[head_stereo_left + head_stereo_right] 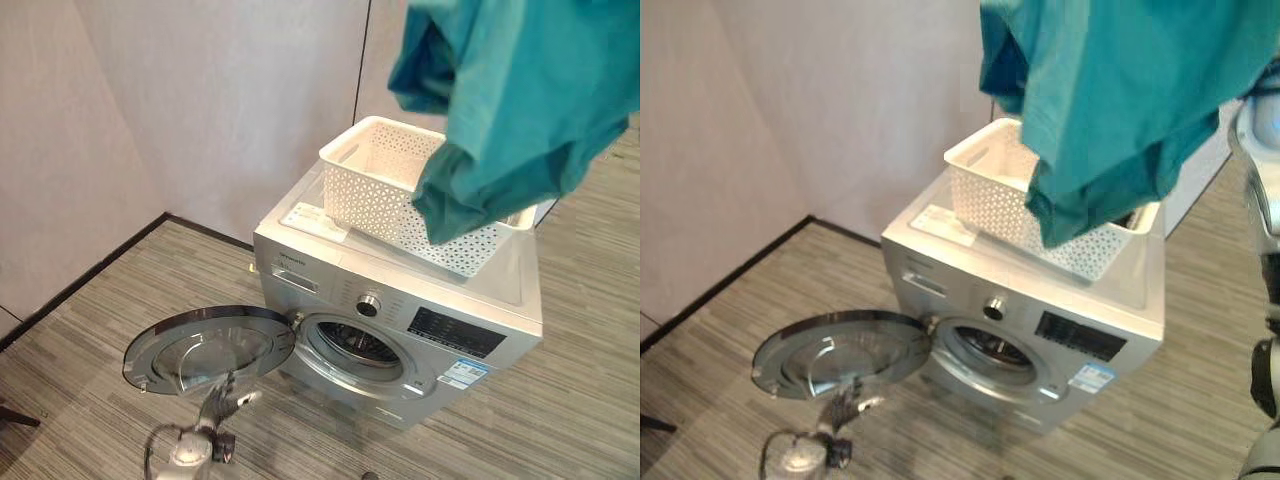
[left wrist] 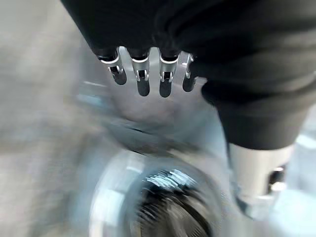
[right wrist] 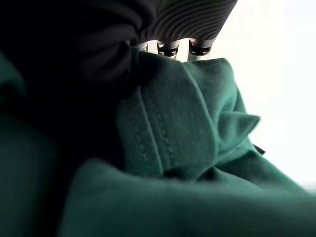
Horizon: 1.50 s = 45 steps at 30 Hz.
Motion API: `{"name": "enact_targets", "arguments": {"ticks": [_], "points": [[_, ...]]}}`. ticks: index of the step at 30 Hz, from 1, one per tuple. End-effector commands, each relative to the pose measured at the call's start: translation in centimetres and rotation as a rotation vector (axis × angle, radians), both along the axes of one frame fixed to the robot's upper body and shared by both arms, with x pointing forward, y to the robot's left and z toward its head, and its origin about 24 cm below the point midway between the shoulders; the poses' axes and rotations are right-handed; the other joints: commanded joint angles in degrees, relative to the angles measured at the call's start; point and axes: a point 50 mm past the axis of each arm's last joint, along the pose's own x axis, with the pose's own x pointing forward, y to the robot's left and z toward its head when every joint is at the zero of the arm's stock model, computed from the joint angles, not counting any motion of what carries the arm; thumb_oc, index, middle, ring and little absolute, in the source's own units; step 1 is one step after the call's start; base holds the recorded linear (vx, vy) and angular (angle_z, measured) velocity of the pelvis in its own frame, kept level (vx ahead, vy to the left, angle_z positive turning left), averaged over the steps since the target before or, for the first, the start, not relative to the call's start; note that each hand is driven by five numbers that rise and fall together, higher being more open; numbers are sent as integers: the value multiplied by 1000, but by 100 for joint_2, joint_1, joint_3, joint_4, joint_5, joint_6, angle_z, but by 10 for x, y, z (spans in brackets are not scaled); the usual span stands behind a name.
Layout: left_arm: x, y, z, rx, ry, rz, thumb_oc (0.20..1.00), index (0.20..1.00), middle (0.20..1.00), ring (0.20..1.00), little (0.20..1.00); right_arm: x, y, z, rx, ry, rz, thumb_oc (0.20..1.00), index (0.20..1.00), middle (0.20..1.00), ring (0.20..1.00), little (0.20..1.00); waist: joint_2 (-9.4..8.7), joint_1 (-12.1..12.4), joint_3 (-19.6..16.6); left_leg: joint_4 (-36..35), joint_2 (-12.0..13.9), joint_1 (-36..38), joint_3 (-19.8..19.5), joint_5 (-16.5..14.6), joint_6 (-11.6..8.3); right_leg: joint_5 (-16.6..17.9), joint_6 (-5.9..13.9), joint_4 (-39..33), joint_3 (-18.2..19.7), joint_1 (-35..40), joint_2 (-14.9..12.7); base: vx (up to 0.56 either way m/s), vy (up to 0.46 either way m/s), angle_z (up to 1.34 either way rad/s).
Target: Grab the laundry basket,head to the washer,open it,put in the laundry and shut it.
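The silver front-loading washer (image 1: pixel 400 320) stands with its round door (image 1: pixel 205 350) open. The right hand (image 3: pixel 177 48) grips a teal cloth garment (image 1: pixel 520 100) above the white plastic lattice basket (image 1: pixel 385 185) on the washer's top; loading and shutting remain. The left hand (image 2: pixel 143 74) is moving by the open door, fingers straight.

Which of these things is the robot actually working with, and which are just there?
In use:
washer
open door
white basket on top of the washer
teal garment lifted by the right hand
left hand, low by the door

Just there:
wall
floor
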Motion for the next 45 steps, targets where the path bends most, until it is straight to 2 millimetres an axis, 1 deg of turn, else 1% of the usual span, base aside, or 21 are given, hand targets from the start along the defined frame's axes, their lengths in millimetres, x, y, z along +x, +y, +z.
{"name": "enact_targets", "arguments": {"ticks": [1, 2, 4, 5, 6, 7, 9, 10, 13, 14, 16, 17, 19, 21, 28, 31, 32, 35, 36, 40, 45], "points": [[20, 6, 46, 25, -171, -178, 1000, 1000, 1000, 1000, 1000, -5, -8, 8, -13, -17, -21, 200, 200, 200, 200, 200, -180, 14, -59, 112, -184, -290, 175, -225, 342, -719, 453, 393, -101, 229, -596, -17, 5, -5], [25, 4, 84, 22, -303, -273, 1000, 1000, 1000, 1000, 1000, -4, -2, -8, -32, 28, 28, 200, 200, 200, 200, 200, -134, 17, -41, 110, -200, -321, 174, -166, 343, -669, 452, 397, -121, 214, -619, -39, -1, 0], [27, 0, 121, 29, -421, -363, 1000, 1000, 1000, 1000, 1000, -2, 5, -29, -59, 101, 88, 200, 200, 200, 200, 200, -112, 14, -57, 73, -187, -274, 168, -186, 321, -697, 467, 382, -129, 252, -615, 0, 0, 0], [26, 1, 122, 32, -417, -364, 1000, 1000, 1000, 1000, 1000, -3, 5, -31, -55, 104, 88, 200, 200, 200, 200, 200, -132, 17, -63, 70, -182, -263, 167, -191, 318, -702, 466, 382, -130, 262, -610, 20, -30, 4], [28, -6, 153, 23, -520, -439, 1000, 1000, 1000, 1000, 1000, -7, 13, -57, -108, 194, 157, 200, 200, 200, 200, 200, -125, 11, -67, 59, -173, -251, 170, -174, 301, -697, 476, 374, -154, 283, -612, -5, -20, 5], [28, -6, 153, 24, -519, -441, 1000, 1000, 1000, 1000, 1000, -8, 12, -57, -106, 195, 156, 200, 200, 200, 200, 200, -135, 18, -71, 59, -174, -251, 169, -174, 301, -697, 476, 373, -155, 284, -612, -8, -27, 6], [28, -15, 166, -24, -544, -508, 1000, 1000, 1000, 1000, 1000, -14, 23, -83, -147, 306, 261, 200, 200, 200, 200, 200, -136, -1, -89, 54, -168, -241, 175, -157, 286, -700, 485, 366, -160, 298, -614, 0, 0, 0], [30, -16, 164, -38, -531, -507, 1000, 1000, 1000, 1000, 1000, -15, 28, -90, -165, 348, 299, 200, 200, 200, 200, 200, -145, -11, -87, 58, -165, -242, 177, -148, 279, -703, 484, 373, -155, 300, -616, 0, 0, 0], [34, -19, 163, -32, -524, -525, 1000, 1000, 1000, 1000, 1000, -16, 35, -98, -192, 411, 361, 200, 200, 200, 200, 200, -156, -31, -89, 56, -155, -237, 179, -129, 263, -709, 483, 393, -151, 299, -616, -3, -4, -1], [41, -27, 159, -20, -516, -555, 1000, 1000, 1000, 1000, 1000, -16, 42, -103, -219, 462, 412, 200, 200, 200, 200, 200, -164, -72, -87, 48, -149, -225, 191, -123, 245, -729, 483, 404, -154, 314, -612, 0, 0, 0], [46, -32, 157, -20, -513, -567, 1000, 1000, 1000, 1000, 1000, -14, 44, -104, -224, 481, 425, 200, 200, 200, 200, 200, -158, -83, -82, 48, -144, -213, 195, -124, 236, -741, 482, 414, -160, 323, -610, 0, 0, 0], [54, -42, 154, -43, -507, -579, 1000, 1000, 1000, 1000, 1000, -11, 52, -105, -228, 504, 463, 200, 200, 200, 200, 200, -166, -110, -93, 43, -139, -191, 211, -124, 226, -752, 486, 425, -161, 329, -605, 0, 0, 0], [59, -46, 153, -54, -508, -573, 1000, 1000, 1000, 1000, 1000, -8, 55, -105, -232, 510, 470, 200, 200, 200, 200, 200, -154, -116, -88, 41, -134, -191, 210, -121, 224, -753, 484, 426, -162, 333, -607, 0, 0, 0], [69, -57, 149, -109, -486, -563, 1000, 1000, 1000, 1000, 1000, -2, 67, -105, -229, 525, 511, 200, 200, 200, 200, 200, -147, -130, -102, 39, -125, -184, 210, -111, 220, -759, 479, 436, -168, 330, -605, 0, 0, 0], [84, -73, 159, -167, -507, -567, 1000, 1000, 1000, 1000, 1000, 7, 82, -113, -232, 587, 557, 200, 200, 200, 200, 200, -106, -133, -65, 27, -97, -160, 206, -75, 205, -805, 454, 508, -199, 334, -596, 0, 0, 0], [82, -73, 167, -145, -498, -624, 1000, 1000, 1000, 1000, 1000, 7, 83, -118, -242, 619, 556, 200, 200, 200, 200, 200, -93, -118, -42, 25, -94, -151, 179, -68, 196, -825, 453, 535, -236, 363, -599, 1, -3, 1], [77, -71, 173, -103, -484, -691, 1000, 1000, 1000, 1000, 1000, 7, 81, -122, -258, 649, 555, 200, 200, 200, 200, 200, -76, -97, -23, 26, -94, -145, 157, -58, 187, -835, 455, 545, -251, 383, -600, 0, -6, 3], [70, -70, 178, -72, -465, -755, 1000, 1000, 1000, 1000, 1000, 6, 79, -125, -270, 672, 554, 200, 200, 200, 200, 200, -65, -82, -11, 25, -95, -136, 138, -55, 183, -840, 458, 539, -272, 412, -601, -1, -10, 4], [63, -66, 182, -54, -439, -803, 1000, 1000, 1000, 1000, 1000, 4, 77, -130, -281, 703, 557, 200, 200, 200, 200, 200, -49, -57, -4, 25, -93, -130, 124, -47, 179, -841, 464, 531, -289, 427, -597, -3, -16, 12], [56, -66, 186, -43, -404, -860, 1000, 1000, 1000, 1000, 1000, 3, 76, -134, -288, 730, 566, 200, 200, 200, 200, 200, -32, -38, 2, 25, -89, -141, 116, -26, 174, -830, 477, 512, -315, 440, -594, -2, -11, 10], [50, -76, 191, -133, -344, -919, 1000, 1000, 1000, 1000, 1000, 5, 83, -134, -304, 744, 591, 200, 200, 200, 200, 200, 10, -23, 13, 25, -95, -187, 114, 2, 165, -776, 495, 456, -322, 420, -603, -1, -1, 1]]}}
